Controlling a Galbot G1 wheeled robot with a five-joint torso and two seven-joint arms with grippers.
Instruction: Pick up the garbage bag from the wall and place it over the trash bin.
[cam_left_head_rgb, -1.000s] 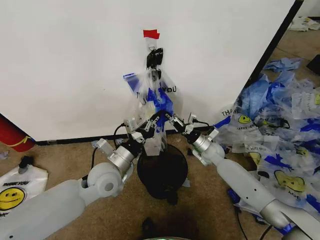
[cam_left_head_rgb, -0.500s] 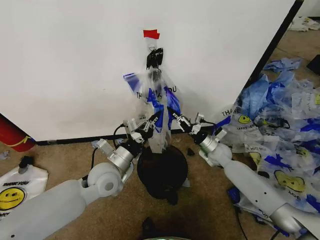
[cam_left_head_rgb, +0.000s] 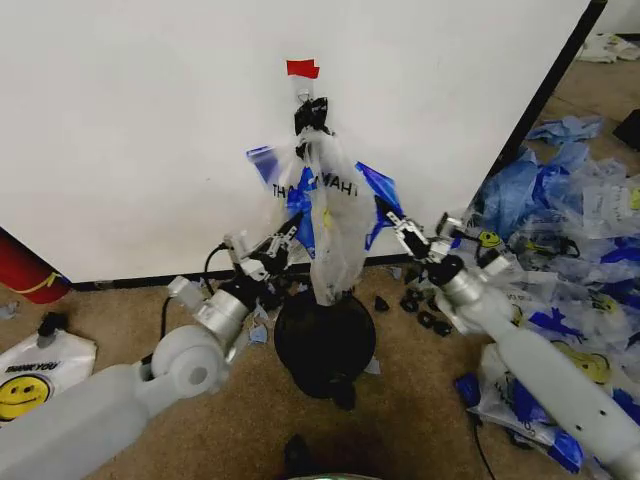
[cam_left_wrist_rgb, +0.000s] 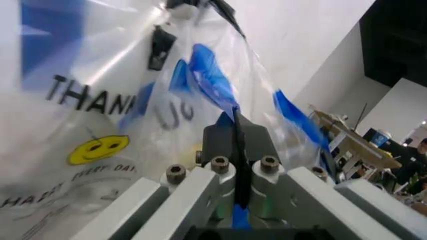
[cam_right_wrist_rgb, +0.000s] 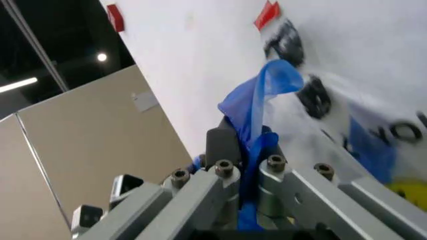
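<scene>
I see the garbage bag (cam_left_head_rgb: 330, 225) hanging on the wall above the trash bin (cam_left_head_rgb: 325, 340), my left gripper (cam_left_head_rgb: 283, 238) and right gripper (cam_left_head_rgb: 398, 222) each clamping a blue handle strip.

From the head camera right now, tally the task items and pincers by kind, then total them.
Garbage bag, hanging on the wall: 1
Trash bin, black mesh: 1
Pincers, left pincer and right pincer, each clamped on a blue handle strip: 2
Total: 4
</scene>
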